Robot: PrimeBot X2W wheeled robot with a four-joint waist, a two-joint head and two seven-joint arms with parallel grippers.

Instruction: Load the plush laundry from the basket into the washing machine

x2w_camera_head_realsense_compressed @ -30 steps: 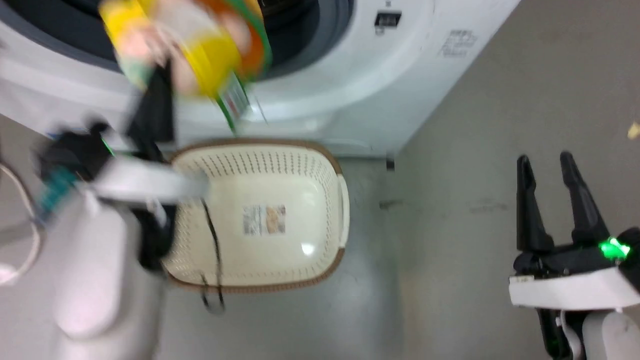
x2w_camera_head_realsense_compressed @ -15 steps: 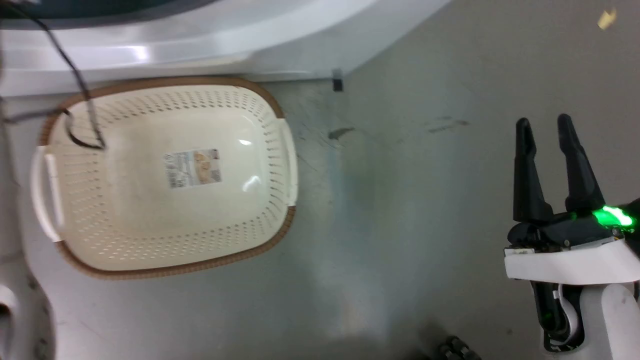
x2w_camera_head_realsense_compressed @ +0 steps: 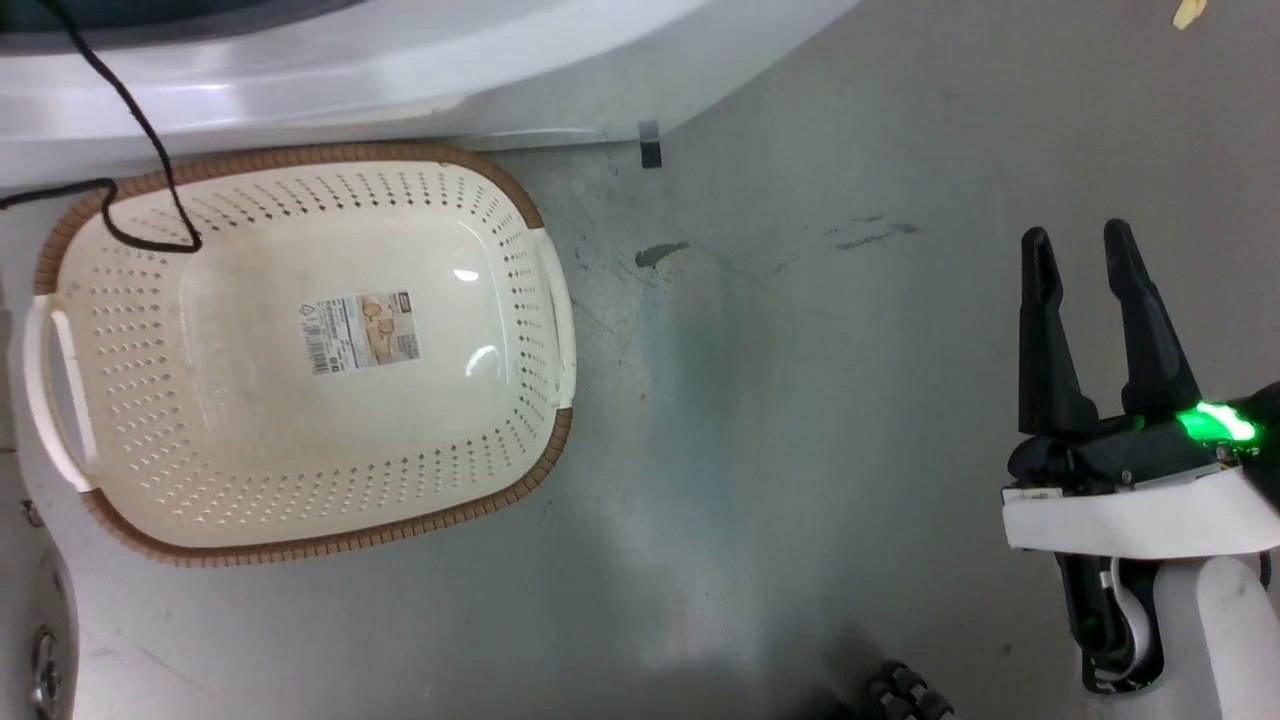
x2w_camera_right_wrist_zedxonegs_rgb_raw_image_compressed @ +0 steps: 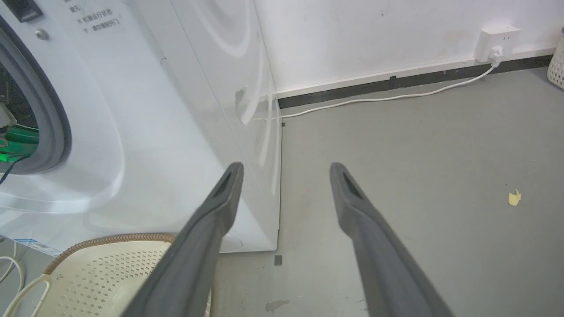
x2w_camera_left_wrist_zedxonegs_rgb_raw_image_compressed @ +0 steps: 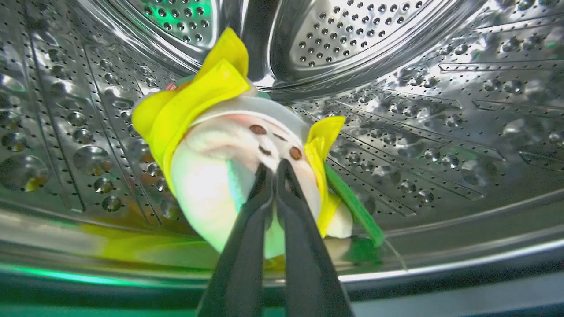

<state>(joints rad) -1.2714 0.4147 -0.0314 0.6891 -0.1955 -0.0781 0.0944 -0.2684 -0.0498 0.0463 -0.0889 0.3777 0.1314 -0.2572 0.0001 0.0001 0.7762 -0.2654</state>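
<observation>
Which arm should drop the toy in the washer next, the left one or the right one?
Left. The left gripper is shut on the plush laundry, already inside the washing machine, so it likely only needs to open. The right gripper is open, holding nothing, over the floor.

Noted a cream-white perforated basket [x2w_camera_head_realsense_compressed: 545, 300] with a brown woven-look rim, set on the grey floor [x2w_camera_head_realsense_compressed: 760, 480] just beside the washing machine [x2w_camera_head_realsense_compressed: 400, 70], whose white front ran along the top edge. Recorded a printed label [x2w_camera_head_realsense_compressed: 362, 332] on the basket's bottom and a black cable [x2w_camera_head_realsense_compressed: 150, 150] looping over its upper left corner. Logged the right claw [x2w_camera_head_realsense_compressed: 1077, 232] at lower right, well apart from the basket, dark fingers parted and pointing up, above bare floor. Listed a green light [x2w_camera_head_realsense_compressed: 1215, 422] at its base, dark stains [x2w_camera_head_realsense_compressed: 660, 253] on the floor, and a yellow scrap [x2w_camera_head_realsense_compressed: 1186, 12] at top right.
</observation>
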